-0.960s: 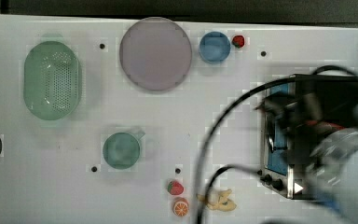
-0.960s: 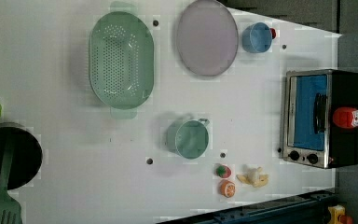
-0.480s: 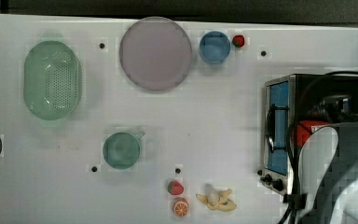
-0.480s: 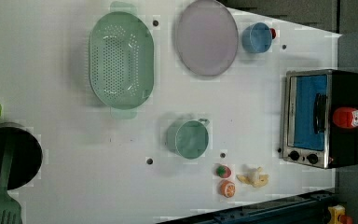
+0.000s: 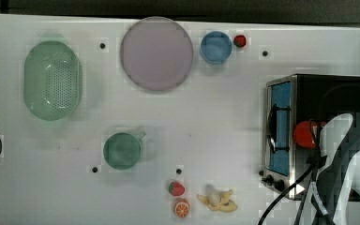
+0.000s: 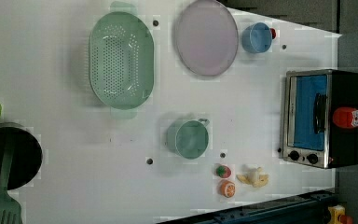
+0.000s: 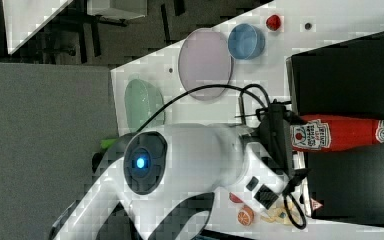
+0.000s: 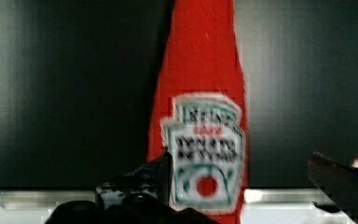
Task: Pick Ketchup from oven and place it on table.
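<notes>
Our pincer [image 8: 237,172], jaws wide, straddles the Ketchup [image 8: 200,93] lying on top of the oven [image 5: 328,93]; our arm has swung from the oven's front to above its roof.

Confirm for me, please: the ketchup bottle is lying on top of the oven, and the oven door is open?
Not quite: the oven door is closed, its handle flat against the blue glass in the left view. The ketchup bottle does lie on top of the oven.
</notes>
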Controlling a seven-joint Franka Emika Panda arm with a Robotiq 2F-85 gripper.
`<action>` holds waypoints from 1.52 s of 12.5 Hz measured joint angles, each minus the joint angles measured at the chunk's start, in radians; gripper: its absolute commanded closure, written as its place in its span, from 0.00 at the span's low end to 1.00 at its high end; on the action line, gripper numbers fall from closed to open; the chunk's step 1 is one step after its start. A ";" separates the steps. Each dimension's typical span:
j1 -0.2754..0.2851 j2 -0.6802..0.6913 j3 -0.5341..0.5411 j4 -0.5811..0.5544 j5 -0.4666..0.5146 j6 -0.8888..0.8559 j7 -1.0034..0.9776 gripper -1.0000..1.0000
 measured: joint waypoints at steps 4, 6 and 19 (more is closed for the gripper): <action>-0.010 0.045 -0.012 0.019 0.096 0.057 0.000 0.00; -0.007 0.091 -0.036 0.030 0.095 0.080 0.000 0.00; 0.052 -0.070 0.063 0.214 0.019 -0.293 -0.001 0.39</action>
